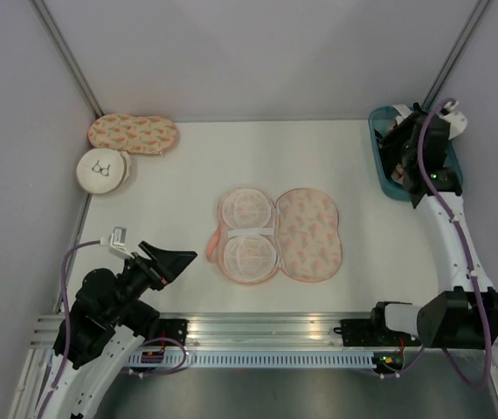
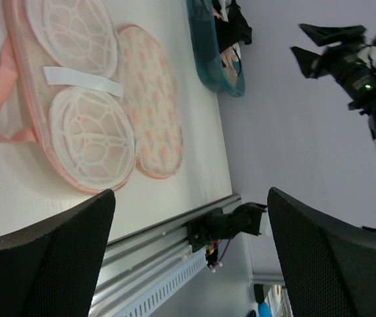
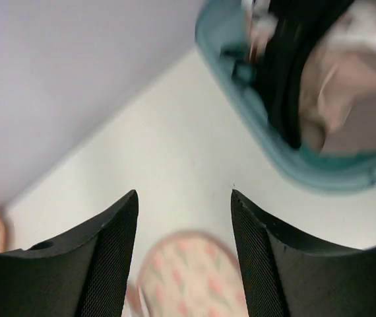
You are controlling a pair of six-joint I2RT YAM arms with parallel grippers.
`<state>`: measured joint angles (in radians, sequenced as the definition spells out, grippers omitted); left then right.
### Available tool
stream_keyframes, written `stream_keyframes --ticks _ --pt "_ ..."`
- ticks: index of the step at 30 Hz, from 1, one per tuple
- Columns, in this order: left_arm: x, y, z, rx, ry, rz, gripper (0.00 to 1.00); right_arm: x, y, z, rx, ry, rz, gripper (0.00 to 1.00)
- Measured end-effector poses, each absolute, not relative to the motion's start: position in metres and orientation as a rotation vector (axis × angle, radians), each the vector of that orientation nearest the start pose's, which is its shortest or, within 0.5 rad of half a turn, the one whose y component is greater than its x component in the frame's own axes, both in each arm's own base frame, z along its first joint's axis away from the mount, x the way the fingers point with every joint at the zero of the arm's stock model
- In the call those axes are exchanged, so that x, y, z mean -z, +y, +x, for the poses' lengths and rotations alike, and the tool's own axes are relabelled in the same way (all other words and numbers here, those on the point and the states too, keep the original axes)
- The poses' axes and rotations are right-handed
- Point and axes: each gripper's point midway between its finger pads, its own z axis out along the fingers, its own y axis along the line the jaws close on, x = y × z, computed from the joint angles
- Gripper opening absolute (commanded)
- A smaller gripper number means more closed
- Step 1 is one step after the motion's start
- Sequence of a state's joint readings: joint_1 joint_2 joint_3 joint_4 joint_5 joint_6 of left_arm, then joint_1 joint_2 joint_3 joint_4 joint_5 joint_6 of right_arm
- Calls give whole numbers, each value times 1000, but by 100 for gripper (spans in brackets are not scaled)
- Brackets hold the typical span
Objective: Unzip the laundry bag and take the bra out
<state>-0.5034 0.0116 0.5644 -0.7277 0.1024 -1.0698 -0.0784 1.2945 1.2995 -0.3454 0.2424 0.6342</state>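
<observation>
The laundry bag point(image 1: 308, 236) lies unzipped and spread flat at mid-table, its printed half to the right and its white mesh cups to the left, with the pink strap point(image 1: 214, 237) on its left side. It also shows in the left wrist view point(image 2: 89, 99) and, blurred, in the right wrist view point(image 3: 194, 277). The black bra point(image 3: 287, 72) lies in the teal bin point(image 3: 333, 178) among light garments, and shows in the left wrist view point(image 2: 237, 26). My right gripper point(image 1: 399, 150) hovers over the bin, open and empty point(image 3: 184, 195). My left gripper point(image 1: 179, 260) is open and empty left of the bag point(image 2: 191, 198).
The teal bin point(image 1: 389, 188) stands at the table's right edge. A like-printed case point(image 1: 134, 133) and a round white pouch point(image 1: 102, 170) lie at the back left. A metal rail point(image 1: 258, 327) runs along the near edge. Walls close in the back and sides.
</observation>
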Motion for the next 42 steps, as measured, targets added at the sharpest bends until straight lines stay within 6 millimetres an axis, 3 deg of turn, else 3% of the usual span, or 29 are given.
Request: stream_keyframes --ticks 3,6,8,11,16,23,27,29,34,42 --pt "-239 -139 120 1264 1845 -388 99 -244 7 387 -244 1925 705 64" --pt "-246 -150 116 1330 1824 -307 99 -171 57 341 -302 2160 597 64" --pt "-248 -156 113 1370 1814 -263 99 -141 74 312 -339 2255 556 64" --pt "-245 -163 113 1407 1812 -224 99 -112 81 268 -370 2314 572 62" --pt "-232 -168 115 1414 1844 -217 99 -89 86 218 -423 2330 612 53" --pt "-234 -168 116 1416 1827 -214 99 -53 84 191 -340 2455 638 52" --pt "-235 -168 117 1414 1820 -217 99 -35 85 183 -243 2534 599 49" --pt "-235 -167 118 1411 1819 -220 99 -27 86 179 -194 2563 579 41" --pt "-234 -167 119 1402 1822 -230 99 -17 91 177 -131 2583 551 3" --pt "-231 -163 119 1381 1838 -252 99 -12 94 184 -53 2552 533 5"
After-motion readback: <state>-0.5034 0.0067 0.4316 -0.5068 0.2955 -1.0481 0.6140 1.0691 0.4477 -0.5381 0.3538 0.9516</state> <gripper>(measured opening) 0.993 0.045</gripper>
